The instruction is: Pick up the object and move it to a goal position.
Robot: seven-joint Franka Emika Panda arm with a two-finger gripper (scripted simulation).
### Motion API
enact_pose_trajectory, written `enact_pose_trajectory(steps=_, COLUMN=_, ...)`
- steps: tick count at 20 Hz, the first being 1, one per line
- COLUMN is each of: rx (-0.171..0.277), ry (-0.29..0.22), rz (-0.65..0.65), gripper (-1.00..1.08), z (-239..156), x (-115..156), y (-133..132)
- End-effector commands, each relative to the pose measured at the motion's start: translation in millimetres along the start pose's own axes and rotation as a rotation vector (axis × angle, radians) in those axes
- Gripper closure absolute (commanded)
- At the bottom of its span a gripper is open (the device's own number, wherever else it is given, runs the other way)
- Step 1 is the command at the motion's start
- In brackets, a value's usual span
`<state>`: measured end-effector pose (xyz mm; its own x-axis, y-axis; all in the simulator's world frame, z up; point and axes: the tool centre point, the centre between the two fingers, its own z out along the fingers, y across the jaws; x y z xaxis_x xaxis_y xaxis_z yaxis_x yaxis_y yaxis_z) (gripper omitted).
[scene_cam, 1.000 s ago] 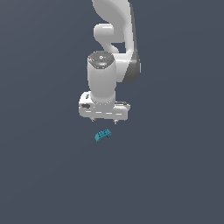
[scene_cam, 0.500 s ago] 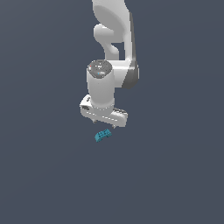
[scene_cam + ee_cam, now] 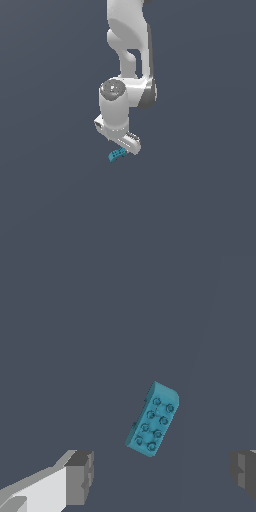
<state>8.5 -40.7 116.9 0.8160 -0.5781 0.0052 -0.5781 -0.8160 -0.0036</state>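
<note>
Gripper (image 3: 160,476) above brick (image 3: 153,419), jaws wide apart, holding nothing.

In the wrist view, studs up on the dark grey floor (image 3: 75,331), skewed to the finger line, clear of both pads (image 3: 80,477). In the exterior view, brick (image 3: 117,155) just below the hand (image 3: 120,135), toward that view's left.

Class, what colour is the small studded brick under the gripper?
Teal-blue brick, clearest in the wrist view; the gripper is white.
</note>
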Motion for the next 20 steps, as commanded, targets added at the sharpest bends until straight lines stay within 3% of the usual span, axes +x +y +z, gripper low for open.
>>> enact_pose_trajectory(steps=1, rx=0.000, ry=-0.002, rz=0.077, gripper=-0.92, z=8, x=0, y=1)
enact_pose_trajectory(steps=11, rx=-0.002, ry=-0.005, rz=0.332, gripper=-0.92, z=34, x=1, y=7)
enact_pose_trajectory(steps=20, rx=-0.005, ry=-0.004, rz=0.435, gripper=-0.92, z=44, x=1, y=10)
